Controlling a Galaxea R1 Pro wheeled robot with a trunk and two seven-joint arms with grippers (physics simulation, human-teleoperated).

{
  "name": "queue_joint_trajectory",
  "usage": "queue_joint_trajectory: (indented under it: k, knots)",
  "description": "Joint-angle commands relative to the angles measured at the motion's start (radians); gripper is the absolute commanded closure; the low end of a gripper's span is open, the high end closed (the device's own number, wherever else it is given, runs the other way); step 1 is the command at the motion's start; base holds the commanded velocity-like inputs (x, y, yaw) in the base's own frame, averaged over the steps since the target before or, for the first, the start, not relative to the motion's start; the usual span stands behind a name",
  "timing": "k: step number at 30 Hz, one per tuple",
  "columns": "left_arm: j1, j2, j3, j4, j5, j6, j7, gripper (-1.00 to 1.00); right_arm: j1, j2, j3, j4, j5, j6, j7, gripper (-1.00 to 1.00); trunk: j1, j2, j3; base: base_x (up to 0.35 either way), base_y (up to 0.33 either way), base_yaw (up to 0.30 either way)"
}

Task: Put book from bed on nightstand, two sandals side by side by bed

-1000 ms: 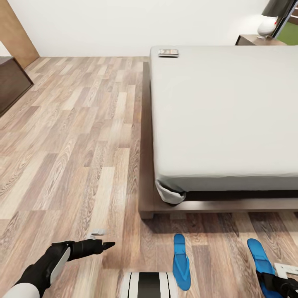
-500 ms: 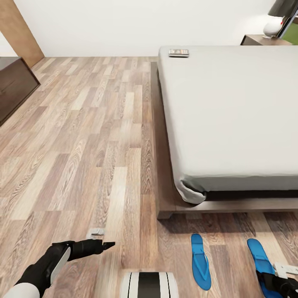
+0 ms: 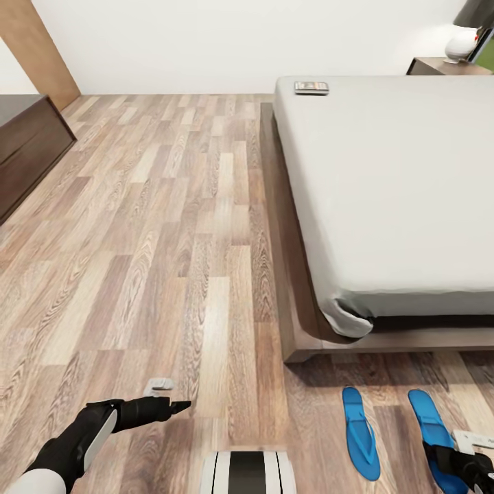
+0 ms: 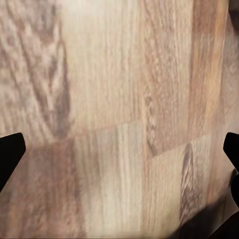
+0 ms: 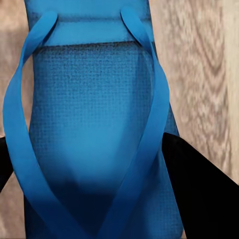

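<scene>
While the right gripper (image 5: 94, 164) is clamping one blue sandal (image 3: 431, 432) by its sole, dark fingers (image 5: 199, 184) pressing either flank, the step in hand is looking like the pairing of the sandals at the foot of the bed (image 3: 384, 185). The second sandal (image 3: 361, 433) is lying flat on the floor (image 3: 171, 226) just beside the held one, both pointing away from the bed frame. The next move is probably calling for setting the held sandal down parallel to its mate, then going for the book (image 3: 311, 87), which is resting at the mattress's far corner. The sandal is showing a finely woven footbed and smooth, curving straps; the mattress is looking soft and pale over a dark wooden platform. The left gripper (image 3: 180, 406) is hanging over wood-grain planks, holding nothing, fingers spread apart in the left wrist view.
</scene>
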Motion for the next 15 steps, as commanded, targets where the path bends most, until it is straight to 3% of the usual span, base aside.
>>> queue_joint_trajectory:
  k: [1,15]
  knots:
    - [0.0,0.001,-0.004,-0.001,0.01,0.008,0.002,-1.0,-0.001,0.0,-0.004,-0.009,-0.009,0.009,0.005,1.0,0.0,0.0,-0.001,0.0,0.046,0.0]
    - [0.0,0.0,-0.005,-0.001,0.01,0.008,0.0,-1.0,-0.003,0.0,-0.004,-0.019,-0.008,0.012,0.005,1.0,0.001,-0.001,-0.008,0.0,0.006,0.0]
